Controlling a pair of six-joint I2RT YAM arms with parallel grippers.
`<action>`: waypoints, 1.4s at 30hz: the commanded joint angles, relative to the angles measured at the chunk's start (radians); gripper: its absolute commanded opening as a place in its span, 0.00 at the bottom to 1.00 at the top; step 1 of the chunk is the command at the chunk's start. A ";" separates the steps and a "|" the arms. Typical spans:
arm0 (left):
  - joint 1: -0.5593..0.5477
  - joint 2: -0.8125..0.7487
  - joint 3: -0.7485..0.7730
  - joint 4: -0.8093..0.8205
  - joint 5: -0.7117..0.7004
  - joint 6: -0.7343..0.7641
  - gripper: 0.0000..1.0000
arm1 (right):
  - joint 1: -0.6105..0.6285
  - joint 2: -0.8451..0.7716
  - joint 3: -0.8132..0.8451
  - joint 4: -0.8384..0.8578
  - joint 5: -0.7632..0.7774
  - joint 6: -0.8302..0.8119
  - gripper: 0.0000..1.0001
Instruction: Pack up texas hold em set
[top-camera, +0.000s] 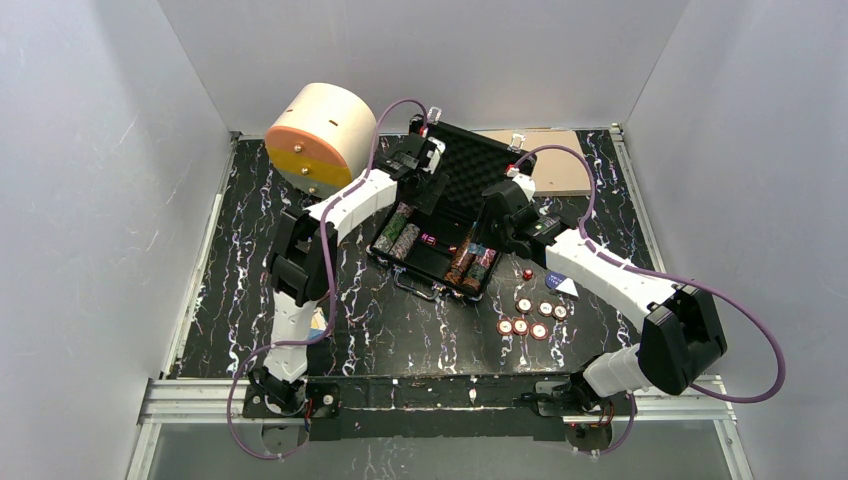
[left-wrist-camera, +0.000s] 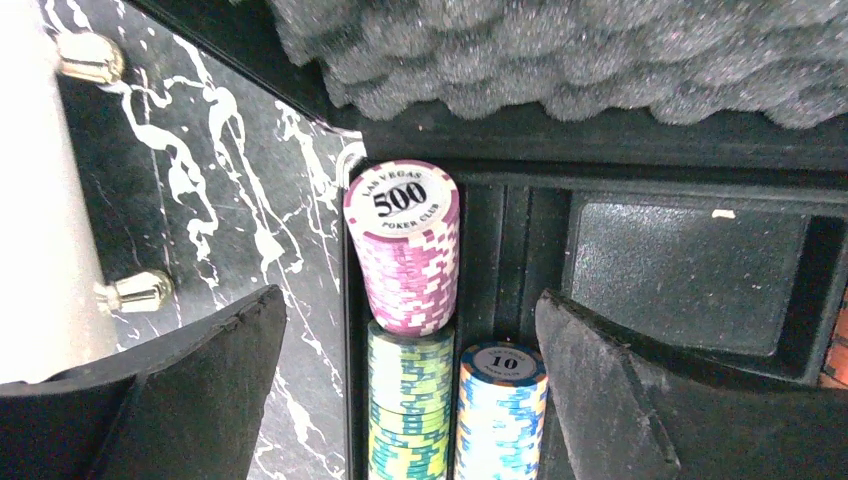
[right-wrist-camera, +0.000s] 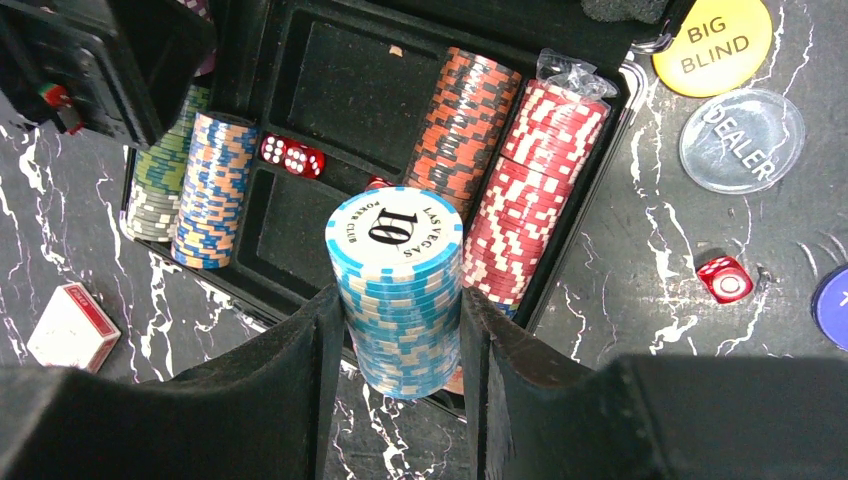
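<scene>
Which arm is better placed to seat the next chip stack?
Right: right gripper clamps a blue 10 stack over the case; left gripper is open, empty, above the seated purple 500 stack.

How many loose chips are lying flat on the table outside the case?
6 loose chips: two rows of three, right of the briefcase. More may hide under the right arm.

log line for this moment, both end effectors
left end effector: open, at purple 500 stack in case | right end effector: shut on blue 10 stack by case | outside: red die, dealer button
</scene>
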 joint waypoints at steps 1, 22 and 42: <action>-0.001 -0.079 -0.071 0.141 -0.039 0.011 0.89 | 0.007 -0.027 0.054 0.044 0.030 0.005 0.23; 0.026 -0.098 -0.255 0.319 0.001 -0.005 0.34 | 0.008 -0.017 0.071 0.043 0.045 -0.016 0.22; 0.091 0.022 0.076 -0.137 0.215 0.069 0.00 | 0.012 0.014 0.074 0.057 0.026 0.002 0.23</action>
